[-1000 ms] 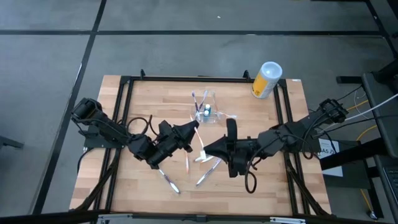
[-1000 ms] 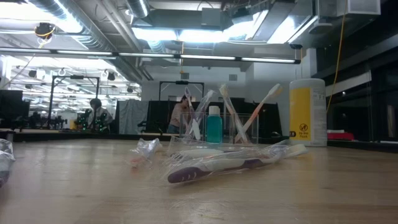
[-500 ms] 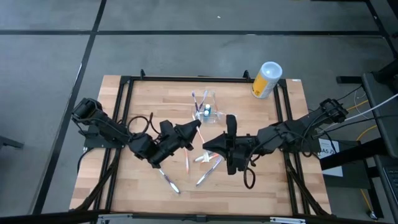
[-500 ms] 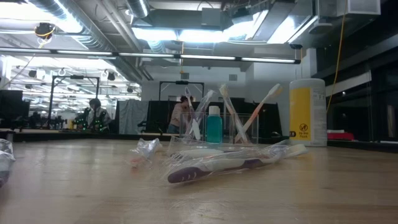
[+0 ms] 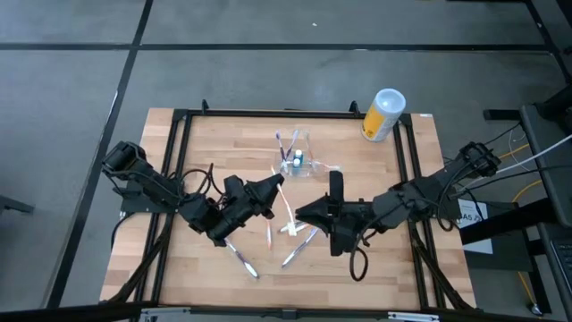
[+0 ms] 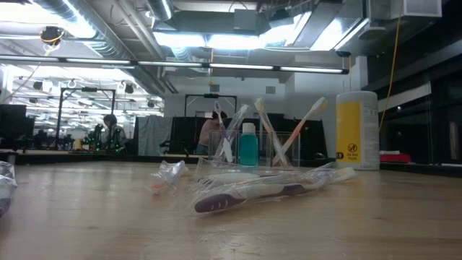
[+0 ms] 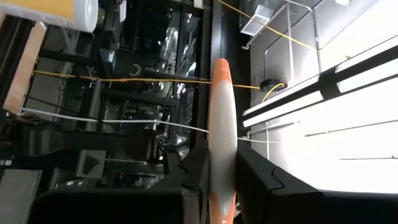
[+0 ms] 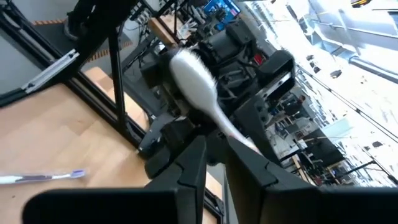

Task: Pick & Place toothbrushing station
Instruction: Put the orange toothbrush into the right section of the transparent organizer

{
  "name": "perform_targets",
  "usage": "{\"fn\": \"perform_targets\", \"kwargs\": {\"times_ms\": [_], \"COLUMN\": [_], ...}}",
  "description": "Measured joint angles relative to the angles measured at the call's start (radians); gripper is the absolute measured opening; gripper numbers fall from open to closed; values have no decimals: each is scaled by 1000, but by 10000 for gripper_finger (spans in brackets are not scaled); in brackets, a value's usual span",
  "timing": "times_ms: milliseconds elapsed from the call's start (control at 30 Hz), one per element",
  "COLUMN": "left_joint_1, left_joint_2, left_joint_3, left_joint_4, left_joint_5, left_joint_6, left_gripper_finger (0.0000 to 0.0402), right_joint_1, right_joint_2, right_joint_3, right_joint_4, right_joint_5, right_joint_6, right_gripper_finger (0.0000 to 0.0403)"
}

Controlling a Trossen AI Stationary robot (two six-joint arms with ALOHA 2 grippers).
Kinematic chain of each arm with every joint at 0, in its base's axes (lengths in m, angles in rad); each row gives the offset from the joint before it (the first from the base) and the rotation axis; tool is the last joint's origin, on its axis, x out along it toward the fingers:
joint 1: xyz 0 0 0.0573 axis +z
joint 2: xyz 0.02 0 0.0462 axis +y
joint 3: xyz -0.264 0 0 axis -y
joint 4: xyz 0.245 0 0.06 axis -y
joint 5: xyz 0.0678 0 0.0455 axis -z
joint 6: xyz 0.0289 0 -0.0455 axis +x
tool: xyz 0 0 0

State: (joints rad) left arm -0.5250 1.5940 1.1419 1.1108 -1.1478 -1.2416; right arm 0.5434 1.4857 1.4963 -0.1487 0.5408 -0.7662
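The toothbrushing station (image 5: 295, 154) is a clear holder standing on the table's far middle, with toothbrushes and a teal bottle in it; it also shows in the low view (image 6: 254, 144). My left gripper (image 5: 275, 187) is shut on a white and orange toothbrush (image 7: 222, 124), just near-left of the station. My right gripper (image 5: 302, 213) faces it from the right and is slightly open and empty. Neither gripper shows in the low view. My left gripper pinches the white and orange toothbrush's handle (image 7: 221, 186) between its two fingers. The brush lies along the fingers and sticks out far past their tips. My right gripper has nothing between its two fingers. The bristle head (image 8: 186, 68) of the left gripper's brush is near its tips.
A yellow canister with a white lid (image 5: 382, 114) stands at the far right corner. Loose toothbrushes (image 5: 299, 246) and a purple one (image 5: 241, 259) lie near the middle. A plastic-wrapped toothbrush (image 6: 260, 189) and a crumpled wrapper (image 6: 170, 173) lie in front of the station.
My right gripper has shifted a little toward the left gripper and then drawn back toward the table's right. My left gripper has kept its toothbrush. The station has stayed where it was.
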Motion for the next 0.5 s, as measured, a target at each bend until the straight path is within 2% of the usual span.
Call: {"fn": "perform_targets", "kwargs": {"times_ms": [233,500], "left_joint_1": [4,18], "left_joint_2": [0,0], "left_joint_3": [0,30], "left_joint_4": [18,-35], "left_joint_5": [14,35], "left_joint_6": [20,17], "left_gripper_finger": [48,48], "right_joint_1": [11,10], "right_joint_2": [0,0], "right_joint_3": [0,0], "right_joint_4": [13,60], "right_joint_5": [16,-25], "right_joint_6": [-4,-20], "right_gripper_finger": [62,62]}}
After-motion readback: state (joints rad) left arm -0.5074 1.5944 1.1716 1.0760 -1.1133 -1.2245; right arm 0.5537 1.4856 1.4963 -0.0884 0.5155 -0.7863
